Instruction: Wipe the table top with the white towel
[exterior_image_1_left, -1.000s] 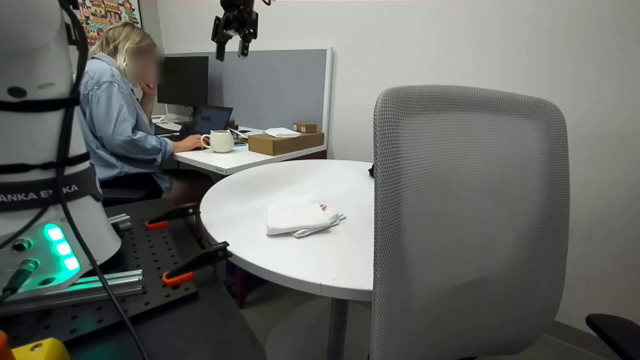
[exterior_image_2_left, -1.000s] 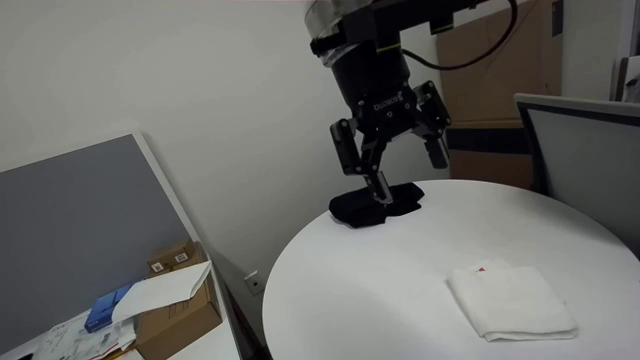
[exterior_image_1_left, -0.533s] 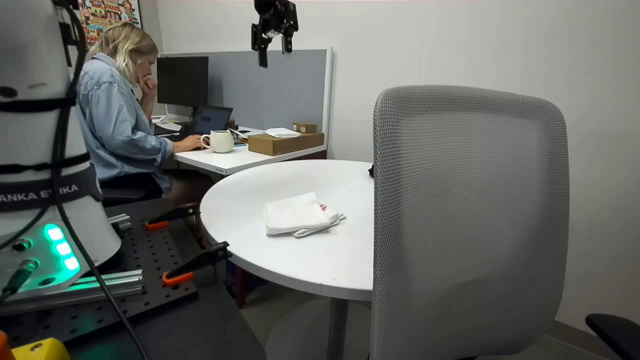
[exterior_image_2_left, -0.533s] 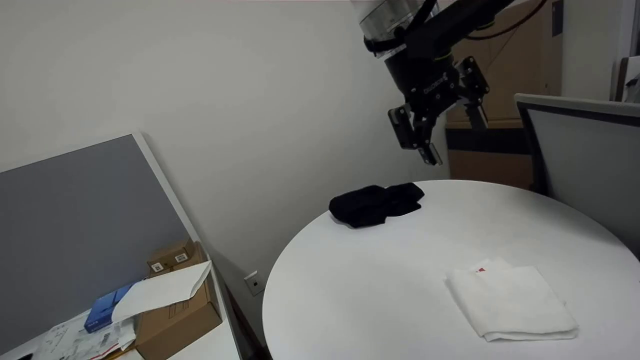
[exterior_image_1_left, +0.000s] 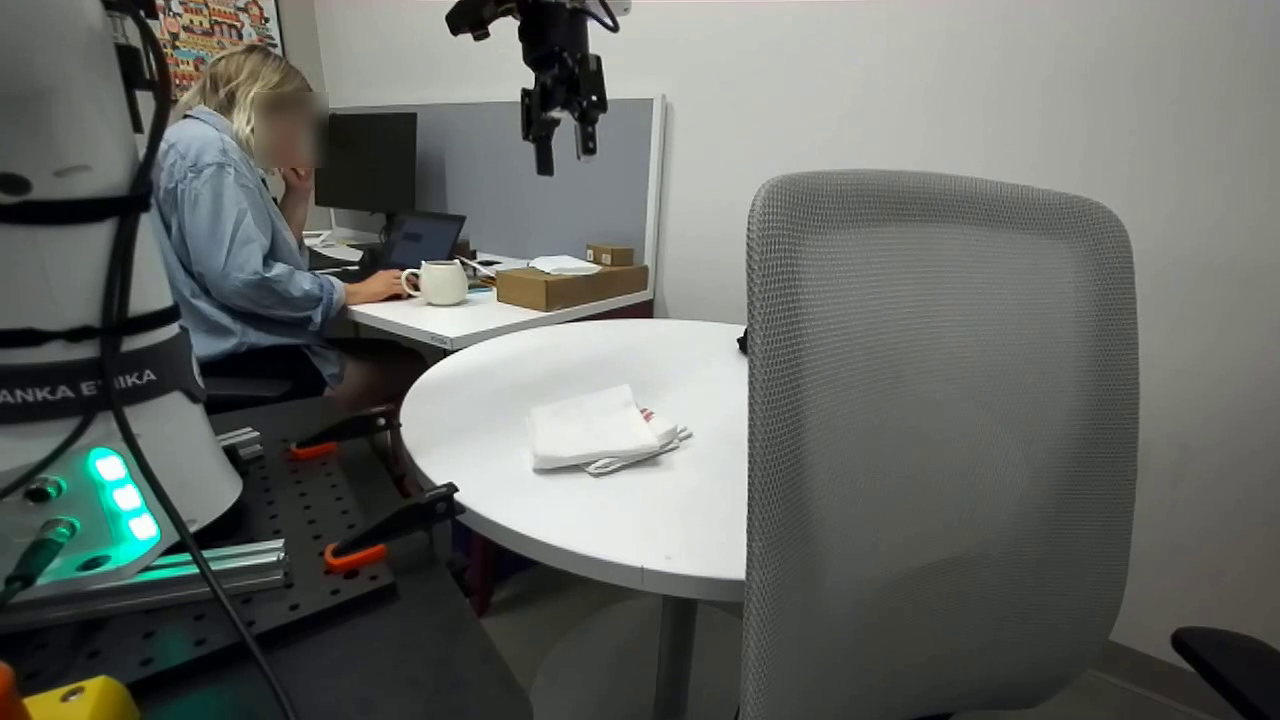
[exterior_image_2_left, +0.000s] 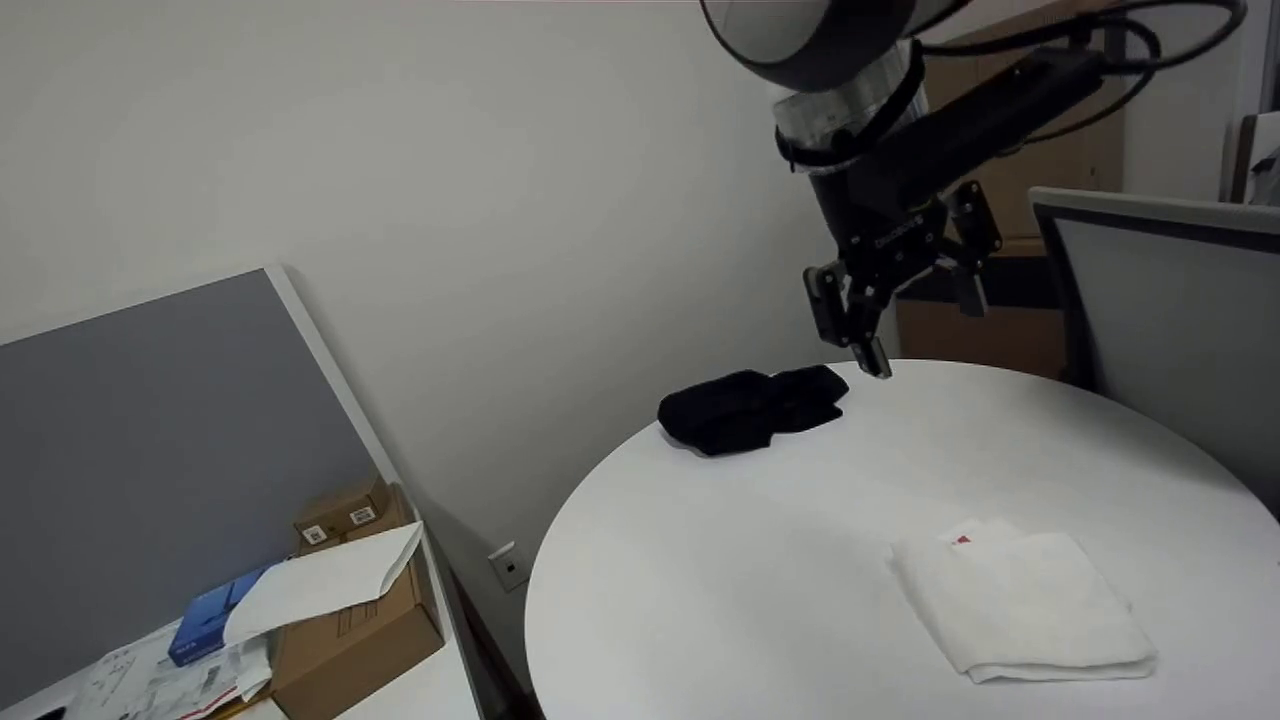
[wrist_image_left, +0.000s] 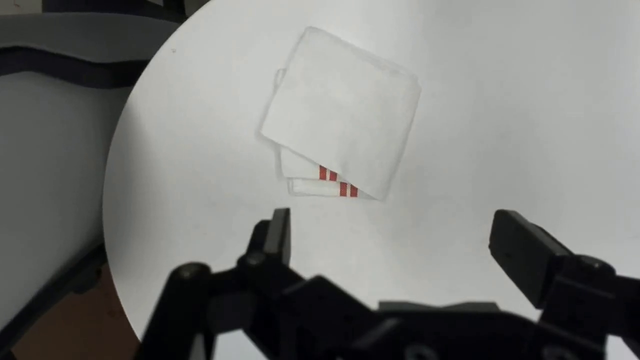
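The tool (exterior_image_1_left: 565, 160) gapes; a chair (exterior_image_1_left: 945, 440) partly hides the table (exterior_image_1_left: 680, 510).

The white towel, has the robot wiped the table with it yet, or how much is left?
Done: no wiping that shows; the white towel lies folded on the round table.
In hand: nothing is held; the gripper hangs open above the round table, apart from the white towel.
Left: probably the whole job, gripping the white towel and then rubbing it around.
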